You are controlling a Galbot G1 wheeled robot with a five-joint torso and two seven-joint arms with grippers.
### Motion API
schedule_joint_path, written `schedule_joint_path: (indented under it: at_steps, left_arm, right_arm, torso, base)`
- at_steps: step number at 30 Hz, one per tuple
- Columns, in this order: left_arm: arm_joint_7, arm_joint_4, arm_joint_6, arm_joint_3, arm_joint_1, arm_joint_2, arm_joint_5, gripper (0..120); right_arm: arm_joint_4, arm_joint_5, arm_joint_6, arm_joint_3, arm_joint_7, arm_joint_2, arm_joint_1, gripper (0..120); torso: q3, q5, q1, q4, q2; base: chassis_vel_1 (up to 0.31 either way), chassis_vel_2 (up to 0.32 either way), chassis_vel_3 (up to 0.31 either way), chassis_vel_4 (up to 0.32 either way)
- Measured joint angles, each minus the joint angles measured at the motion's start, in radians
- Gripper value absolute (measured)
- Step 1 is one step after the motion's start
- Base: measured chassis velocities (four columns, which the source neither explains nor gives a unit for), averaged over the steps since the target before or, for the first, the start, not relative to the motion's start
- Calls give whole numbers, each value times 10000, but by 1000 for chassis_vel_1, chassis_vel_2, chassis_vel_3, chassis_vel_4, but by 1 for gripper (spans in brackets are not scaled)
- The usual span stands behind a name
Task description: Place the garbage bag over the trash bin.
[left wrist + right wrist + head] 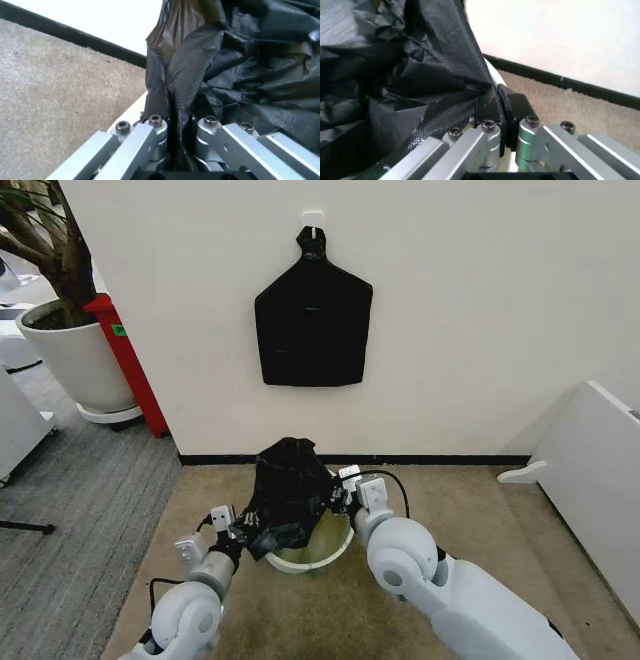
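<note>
Beige carpet (450, 510) runs up to a cream wall (480, 300) with a dark baseboard, and the small white trash bin (312, 554) sits on that carpet a little way out from the wall. Everything else is easiest to place off the bin.

The garbage bag (288, 485), black and crinkly, is bunched up above the bin, covering most of the opening; only the near part of the rim and a bit of the inside show.

Both arms reach forward from the bottom of the head view with elbows bent and wrists angled in toward the bin. The left gripper (181, 129) is at the bin's left side, fingers squeezed together with a fold of bag film running down between them. The right gripper (499, 108) is at the bin's right side, black pads pressed together on the bag's edge, right by the white rim.

Straight above the bin, a flat black bundle (313, 320) with a narrow neck hangs from a wall hook. Well off to the bin's left stands a big white plant pot (75, 360) with a red stand (128, 355) beside it. To the right, a white panel (590, 470) leans near the wall.
</note>
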Motion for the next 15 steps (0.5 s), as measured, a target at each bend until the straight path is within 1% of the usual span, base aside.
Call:
schedule_joint_path:
  at_steps: [4, 8, 15]
  left_arm:
    - [23, 0, -44, -41, 17, -103, -4, 5]
    - [49, 37, -115, -171, 21, -265, -43, 5]
    - [52, 44, -137, -353, 32, -495, -91, 5]
  right_arm:
    - [1, -96, 0, 173, -126, -101, -152, 0]
    - [21, -425, 0, 521, -450, -307, -636, 0]
    - [88, -973, 0, 855, -822, -343, -1210, 0]
  torso:
    - [0, 2, 0, -2, 0]
    - [0, 2, 0, -2, 0]
    - [0, 2, 0, -4, 0]
  base:
    - [0, 0, 0, 0]
    - [0, 0, 0, 0]
    - [0, 0, 0, 0]
